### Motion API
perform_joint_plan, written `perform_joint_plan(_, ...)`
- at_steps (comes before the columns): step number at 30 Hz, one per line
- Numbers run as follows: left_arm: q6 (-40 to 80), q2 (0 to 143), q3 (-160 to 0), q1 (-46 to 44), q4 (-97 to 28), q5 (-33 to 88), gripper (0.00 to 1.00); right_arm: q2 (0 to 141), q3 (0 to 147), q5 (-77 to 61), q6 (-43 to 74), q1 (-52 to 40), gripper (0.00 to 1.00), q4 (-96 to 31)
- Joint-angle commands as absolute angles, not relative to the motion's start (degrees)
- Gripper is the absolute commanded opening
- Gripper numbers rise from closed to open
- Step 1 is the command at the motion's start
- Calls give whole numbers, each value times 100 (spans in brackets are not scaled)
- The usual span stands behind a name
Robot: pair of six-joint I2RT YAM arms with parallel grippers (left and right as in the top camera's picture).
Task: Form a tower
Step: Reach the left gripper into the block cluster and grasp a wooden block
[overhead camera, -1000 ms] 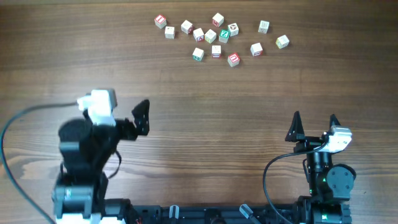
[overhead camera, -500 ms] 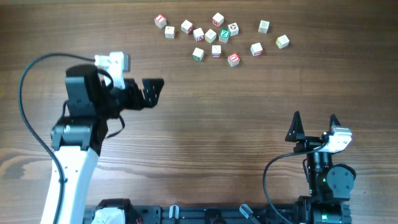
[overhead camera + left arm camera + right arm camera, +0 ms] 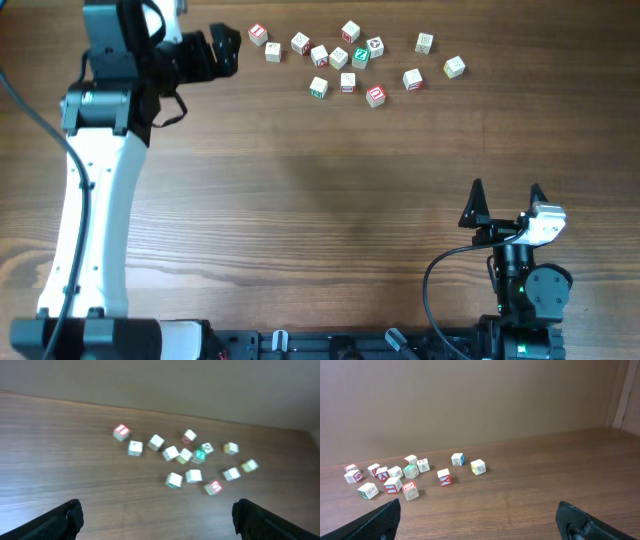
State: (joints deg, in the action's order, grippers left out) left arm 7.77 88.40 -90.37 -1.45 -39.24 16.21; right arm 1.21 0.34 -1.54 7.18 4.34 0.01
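Several small pale wooden letter cubes (image 3: 347, 60) lie scattered in a loose cluster at the far middle of the table. No tower shows in any view. One cube has green print (image 3: 360, 57) and sits mid-cluster, also visible in the left wrist view (image 3: 200, 455) and the right wrist view (image 3: 410, 471). My left gripper (image 3: 232, 52) is open and empty, just left of the red-printed cube (image 3: 258, 34) at the cluster's left end. In the left wrist view that cube (image 3: 120, 432) lies well ahead of the fingers (image 3: 70, 517). My right gripper (image 3: 506, 190) stands open and empty near the front right.
The left arm (image 3: 95, 180) stretches from the front left corner up along the table's left side. A black cable (image 3: 435, 275) loops beside the right arm's base. Bare wooden tabletop (image 3: 350, 200) lies between the cubes and the right gripper. A plain wall (image 3: 470, 400) backs the table.
The left arm has swung from the front left towards the back, carrying its open gripper up beside the cubes' left end. The right arm and the cubes have not moved.
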Motion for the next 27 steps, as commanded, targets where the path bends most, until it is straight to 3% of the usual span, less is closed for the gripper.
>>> perform_joint_plan(1,768,9297,-9478,-443,-3907,910,99,93,30,-263,615,469,100,10)
perform_joint_plan(10,617,10213,-9717,-532,-3538,596,100,93,30,-263,615,469,100,10)
perform_joint_plan(21,617,11504,-9721,-891,-1990,591,97,93,30,-261,613,469,100,10)
perform_joint_plan(27,443,12167,-9721,-1581,-1697,897,93,93,32,-261,615,469,100,10)
